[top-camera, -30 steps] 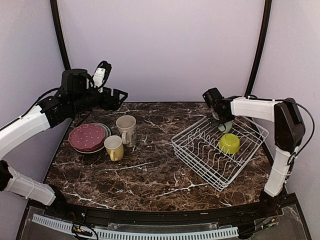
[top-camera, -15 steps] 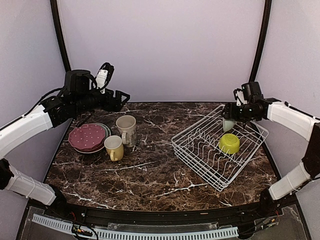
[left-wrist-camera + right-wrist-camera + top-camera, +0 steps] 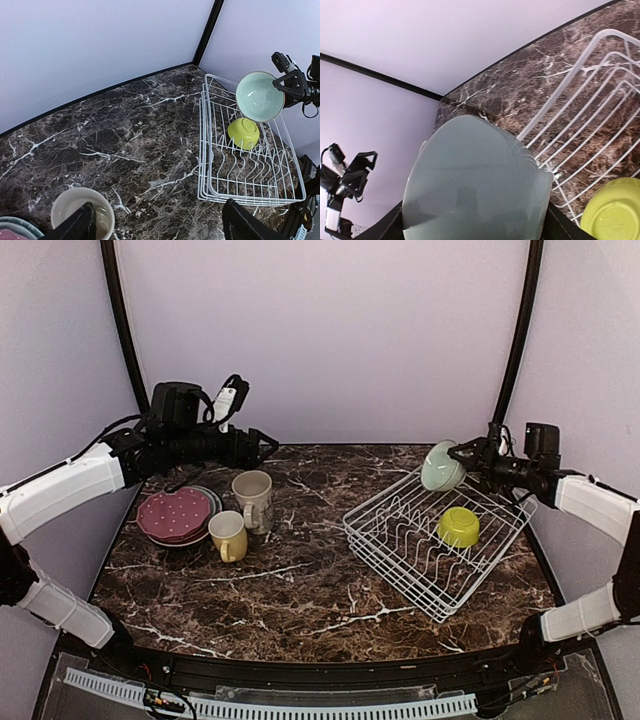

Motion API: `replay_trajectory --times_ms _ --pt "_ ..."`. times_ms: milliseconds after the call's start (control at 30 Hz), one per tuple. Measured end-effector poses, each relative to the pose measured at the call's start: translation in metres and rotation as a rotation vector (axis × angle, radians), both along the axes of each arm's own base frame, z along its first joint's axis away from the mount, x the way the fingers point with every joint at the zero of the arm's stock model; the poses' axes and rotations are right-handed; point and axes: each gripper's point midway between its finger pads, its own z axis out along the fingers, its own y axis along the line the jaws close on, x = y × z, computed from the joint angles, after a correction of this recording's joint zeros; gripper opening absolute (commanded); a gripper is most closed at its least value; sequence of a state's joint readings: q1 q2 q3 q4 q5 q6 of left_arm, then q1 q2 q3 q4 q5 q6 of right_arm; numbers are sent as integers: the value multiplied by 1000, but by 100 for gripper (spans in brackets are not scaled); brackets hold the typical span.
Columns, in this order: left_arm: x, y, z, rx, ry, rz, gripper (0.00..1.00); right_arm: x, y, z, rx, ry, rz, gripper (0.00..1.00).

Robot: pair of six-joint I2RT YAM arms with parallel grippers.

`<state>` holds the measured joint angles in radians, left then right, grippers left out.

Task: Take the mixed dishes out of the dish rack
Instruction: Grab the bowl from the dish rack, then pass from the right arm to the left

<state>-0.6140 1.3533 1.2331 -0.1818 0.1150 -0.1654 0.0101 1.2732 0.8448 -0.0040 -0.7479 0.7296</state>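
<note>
Your right claw (image 3: 468, 454): clenched on pale mint bowl's (image 3: 441, 466) rim, bowl tipped sideways, likely to clear the wires | dish rack (image 3: 440, 540) beneath claw, lime-green bowl (image 3: 458, 526) inside | your left claw (image 3: 262, 447): released, empty

A dark marble-patterned table (image 3: 290, 590) with white veins is enclosed by pale lilac walls (image 3: 330, 340). Black corner struts (image 3: 519, 330) are noted behind
</note>
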Motion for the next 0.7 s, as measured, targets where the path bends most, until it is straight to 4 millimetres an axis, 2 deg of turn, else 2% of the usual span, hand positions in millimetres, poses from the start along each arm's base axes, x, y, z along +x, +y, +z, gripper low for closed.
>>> replay_trajectory --times_ms 167,333,500,700 --pt "-10 -28 -18 -62 115 -134 90 -11 23 32 81 -83 83 33" --pt "-22 -60 -30 -197 270 -270 93 -27 66 50 142 -140 199 33" --pt "-25 -89 -44 -334 453 -329 93 -44 116 46 190 -111 328 33" --pt "-36 -102 -56 -405 555 -304 91 -60 167 26 223 -40 454 32"
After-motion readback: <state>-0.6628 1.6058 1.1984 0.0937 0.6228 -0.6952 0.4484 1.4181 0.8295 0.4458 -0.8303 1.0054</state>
